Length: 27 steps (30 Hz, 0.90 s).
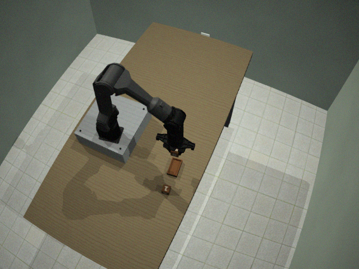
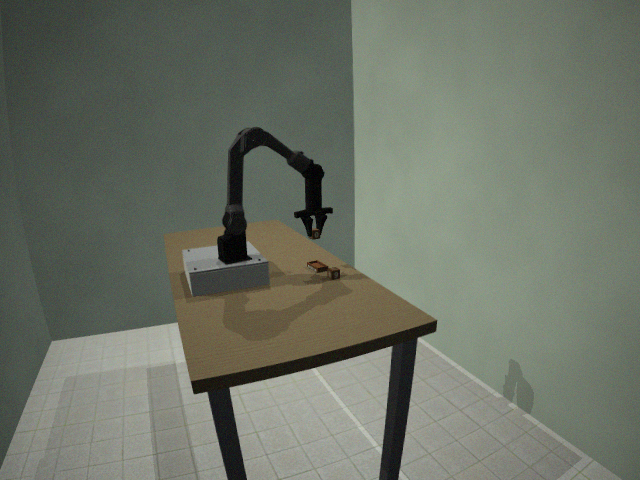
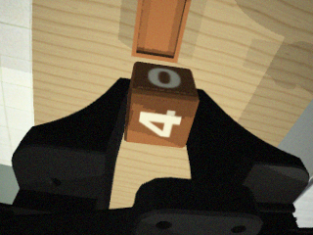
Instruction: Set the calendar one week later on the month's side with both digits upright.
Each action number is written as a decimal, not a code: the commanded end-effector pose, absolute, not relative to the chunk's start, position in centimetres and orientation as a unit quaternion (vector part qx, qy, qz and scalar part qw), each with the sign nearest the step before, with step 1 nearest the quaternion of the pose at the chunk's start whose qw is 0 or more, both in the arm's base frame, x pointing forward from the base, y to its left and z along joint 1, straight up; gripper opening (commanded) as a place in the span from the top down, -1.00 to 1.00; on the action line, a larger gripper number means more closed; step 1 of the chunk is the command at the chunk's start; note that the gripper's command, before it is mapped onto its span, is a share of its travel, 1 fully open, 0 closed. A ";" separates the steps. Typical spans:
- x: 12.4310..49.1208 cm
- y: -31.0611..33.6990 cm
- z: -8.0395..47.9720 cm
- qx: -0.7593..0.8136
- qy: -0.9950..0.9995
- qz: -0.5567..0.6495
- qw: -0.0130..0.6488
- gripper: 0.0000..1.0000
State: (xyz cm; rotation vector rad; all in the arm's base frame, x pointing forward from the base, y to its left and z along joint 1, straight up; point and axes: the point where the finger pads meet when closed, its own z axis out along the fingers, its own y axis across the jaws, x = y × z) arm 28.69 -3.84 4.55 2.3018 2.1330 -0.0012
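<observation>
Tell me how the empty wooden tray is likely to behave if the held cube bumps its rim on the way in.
The tray looks shallow, thin-walled and small, so it is probably light and may slide on the table rather than resist. Its flat, low shape suggests it won't tip easily. The cube in the gripper looks rigid and flat-faced, so contact would likely shove the tray, not roll.

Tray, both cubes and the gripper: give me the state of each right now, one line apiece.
Tray: flat on the table, holding no cube.
Held cube: clamped in the gripper, in the air, short of the tray; faces 0 and 4 show in the wrist view.
Other cube: on the table outside the tray, apart from it.
Gripper: shut on the held cube, pointing down.
</observation>
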 end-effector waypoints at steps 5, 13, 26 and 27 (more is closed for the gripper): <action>28.6 -3.8 4.0 0.734 0.679 -0.001 0.000 0.28; 28.6 -3.8 1.8 0.734 0.679 -0.001 0.000 0.28; 28.6 -3.8 -3.3 0.734 0.679 -0.001 0.000 0.28; 28.6 -3.8 -3.6 0.734 0.679 -0.001 0.000 0.28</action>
